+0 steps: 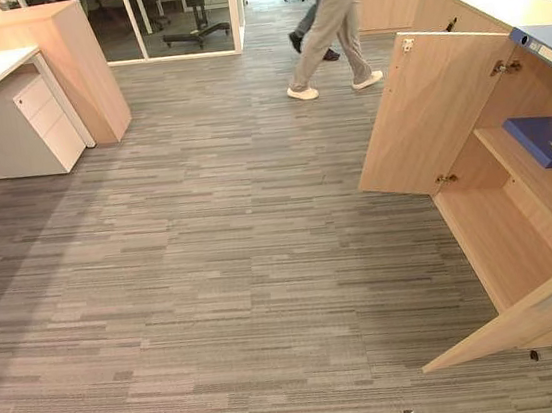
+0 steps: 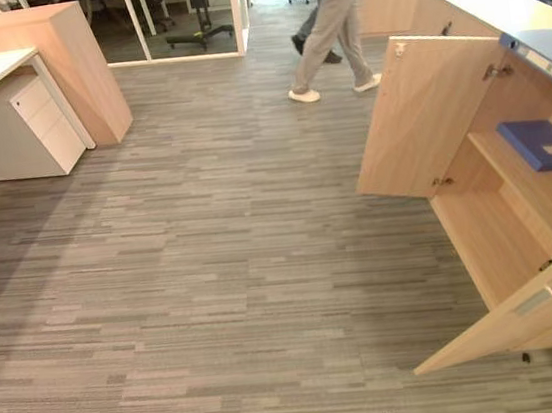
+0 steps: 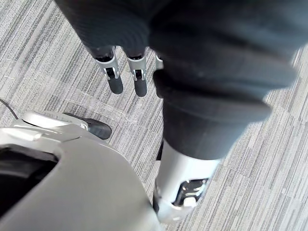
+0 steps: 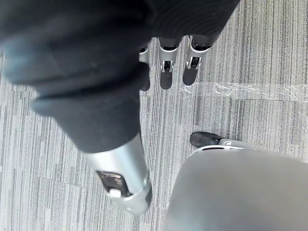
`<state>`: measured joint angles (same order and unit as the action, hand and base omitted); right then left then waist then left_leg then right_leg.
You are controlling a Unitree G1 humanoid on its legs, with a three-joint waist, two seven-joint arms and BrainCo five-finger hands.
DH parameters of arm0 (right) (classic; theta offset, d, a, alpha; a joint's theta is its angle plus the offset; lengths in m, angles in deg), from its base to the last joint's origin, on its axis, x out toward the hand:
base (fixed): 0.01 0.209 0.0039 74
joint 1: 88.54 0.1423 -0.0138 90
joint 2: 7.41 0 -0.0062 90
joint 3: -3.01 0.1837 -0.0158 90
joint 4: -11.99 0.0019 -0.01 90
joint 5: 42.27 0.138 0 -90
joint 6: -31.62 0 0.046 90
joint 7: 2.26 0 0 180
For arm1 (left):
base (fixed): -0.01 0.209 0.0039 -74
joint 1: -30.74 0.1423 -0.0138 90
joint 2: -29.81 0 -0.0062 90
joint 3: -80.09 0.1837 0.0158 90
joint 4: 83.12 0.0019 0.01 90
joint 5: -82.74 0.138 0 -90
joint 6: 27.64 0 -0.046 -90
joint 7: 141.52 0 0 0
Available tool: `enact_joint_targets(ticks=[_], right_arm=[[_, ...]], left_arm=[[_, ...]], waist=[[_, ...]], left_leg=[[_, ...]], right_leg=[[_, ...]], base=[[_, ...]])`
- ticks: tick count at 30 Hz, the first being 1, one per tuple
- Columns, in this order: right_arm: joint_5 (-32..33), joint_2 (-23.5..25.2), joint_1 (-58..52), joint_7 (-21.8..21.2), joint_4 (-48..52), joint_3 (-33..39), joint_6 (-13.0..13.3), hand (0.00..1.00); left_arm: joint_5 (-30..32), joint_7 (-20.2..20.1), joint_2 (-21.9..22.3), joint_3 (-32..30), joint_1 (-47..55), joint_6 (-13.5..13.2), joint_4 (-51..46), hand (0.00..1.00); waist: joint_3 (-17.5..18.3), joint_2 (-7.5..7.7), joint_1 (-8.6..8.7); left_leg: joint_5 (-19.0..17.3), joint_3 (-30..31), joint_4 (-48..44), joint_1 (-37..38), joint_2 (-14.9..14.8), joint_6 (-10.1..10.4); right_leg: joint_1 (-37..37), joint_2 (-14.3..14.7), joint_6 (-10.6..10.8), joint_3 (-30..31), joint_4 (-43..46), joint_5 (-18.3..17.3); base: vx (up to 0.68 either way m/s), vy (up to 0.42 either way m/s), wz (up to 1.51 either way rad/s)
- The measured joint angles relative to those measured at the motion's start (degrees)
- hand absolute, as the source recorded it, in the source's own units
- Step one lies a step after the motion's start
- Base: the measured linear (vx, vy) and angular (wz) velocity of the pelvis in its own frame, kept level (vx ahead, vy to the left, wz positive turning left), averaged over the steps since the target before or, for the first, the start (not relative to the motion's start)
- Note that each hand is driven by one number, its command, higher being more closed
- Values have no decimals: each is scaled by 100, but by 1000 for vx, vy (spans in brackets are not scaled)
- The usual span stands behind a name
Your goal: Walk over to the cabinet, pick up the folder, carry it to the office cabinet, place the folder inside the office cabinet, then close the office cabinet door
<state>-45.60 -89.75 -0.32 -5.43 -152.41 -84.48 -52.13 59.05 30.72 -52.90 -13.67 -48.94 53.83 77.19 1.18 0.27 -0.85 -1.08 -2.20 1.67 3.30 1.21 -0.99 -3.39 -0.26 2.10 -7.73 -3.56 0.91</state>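
The wooden office cabinet (image 1: 505, 229) stands at the right with both doors open: one door (image 1: 431, 112) swung toward the room, the other (image 1: 532, 321) near me. A blue folder (image 1: 548, 140) lies flat on its inner shelf. A second blue folder (image 1: 547, 47) lies on the cabinet's white top at the edge. My left hand (image 3: 115, 77) hangs over the carpet with straight fingers and holds nothing. My right hand (image 4: 166, 72) hangs the same way, also with nothing in it.
A person (image 1: 334, 18) in light trousers walks across the far end of the room. At the left stands a white desk with a drawer unit (image 1: 44, 119) beside a wooden counter (image 1: 77, 60). Grey striped carpet (image 1: 223, 263) spreads between them.
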Motion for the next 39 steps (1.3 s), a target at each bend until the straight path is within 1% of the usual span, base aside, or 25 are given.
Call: enact_joint_targets(ticks=[2, 5, 7, 11, 13, 15, 20, 25, 27, 30, 35, 39], right_arm=[[1, -4, 5, 2, 1, -4, 16, 0], [6, -7, 32, 5, 1, -16, 32, 0], [18, -10, 32, 14, 1, -36, 43, 0], [20, -10, 39, 57, 5, -39, 54, 0], [30, -8, 39, 109, 6, -41, 55, 0], [153, -8, 40, 126, 14, -41, 56, 0], [348, -5, 39, 123, 40, -38, 63, 0], [698, 96, 120, 100, 47, -24, 82, 0], [717, 158, 138, 102, 50, -21, 127, 0], [910, 346, 161, 100, 48, -2, 171, 0], [1344, 359, 165, 38, 33, 19, 162, 0], [1341, 377, 165, 38, 31, 21, 161, 0]], left_arm=[[-350, -61, 4, 59, 11, 0, -1, 0], [-586, -81, 22, 69, 55, -13, -8, 0], [-625, -81, 28, 93, 65, -61, -11, 0], [-620, -72, 41, 116, 112, -151, -64, 0], [-581, -47, 51, 112, 124, -198, -124, 0], [-348, 90, 66, 88, 129, -265, -153, 0], [-74, 178, 69, 70, 124, -310, -164, 0], [-57, 189, 71, 64, 123, -319, -207, 0], [-57, 190, 71, 64, 122, -319, -207, 0], [-59, 193, 71, 65, 122, -319, -207, 0], [-65, 190, 67, 66, 120, -318, -207, 0], [-65, 189, 60, 90, 120, -318, -207, 0]], waist=[[-24, -15, -3], [-36, -31, -7], [-47, -37, -6], [-45, -43, -4], [-49, -41, -7], [-50, -44, -7], [-60, -34, 4], [-80, -19, -5], [-83, -15, -5], [-87, -10, -5], [-94, -1, -1], [-95, 1, 2]], left_leg=[[0, 0, 4, -2, 12, 0], [3, -3, 4, 25, 23, 1], [7, -9, 14, 79, 28, -2], [76, -9, 97, 91, 37, -32], [108, -7, 141, 95, 44, -33], [129, 2, 173, 102, 55, -38], [166, 119, 216, 102, 95, -51], [193, 171, 237, 88, 144, -85], [198, 179, 239, 86, 155, -92], [207, 198, 250, 85, 180, -105], [237, 239, 306, 85, 208, -145], [237, 245, 313, 84, 209, -145]], right_leg=[[7, -16, 35, 0, 9, -7], [2, -31, 56, 1, 43, -22], [-15, -36, 59, 4, 47, -26], [9, -41, 34, 4, 36, -10], [17, -43, -13, 2, 19, 21], [14, -50, -39, -7, 1, 39], [-12, -84, -41, -133, -23, 40], [-14, -130, -39, -173, -26, 40], [-14, -142, -38, -183, -24, 39], [-11, -169, -34, -202, -19, 37], [-2, -197, -21, -248, -13, 30], [-1, -197, -16, -256, -15, 26]], base=[[0, 0, 0], [-35, 7, 0], [-65, 6, -2], [-53, 1, 0], [-45, -1, 1], [-20, 2, 1], [-14, 4, 11], [-4, 5, 5], [-23, 20, 3], [-25, 21, 4], [-16, 14, 4], [0, 0, 0]])
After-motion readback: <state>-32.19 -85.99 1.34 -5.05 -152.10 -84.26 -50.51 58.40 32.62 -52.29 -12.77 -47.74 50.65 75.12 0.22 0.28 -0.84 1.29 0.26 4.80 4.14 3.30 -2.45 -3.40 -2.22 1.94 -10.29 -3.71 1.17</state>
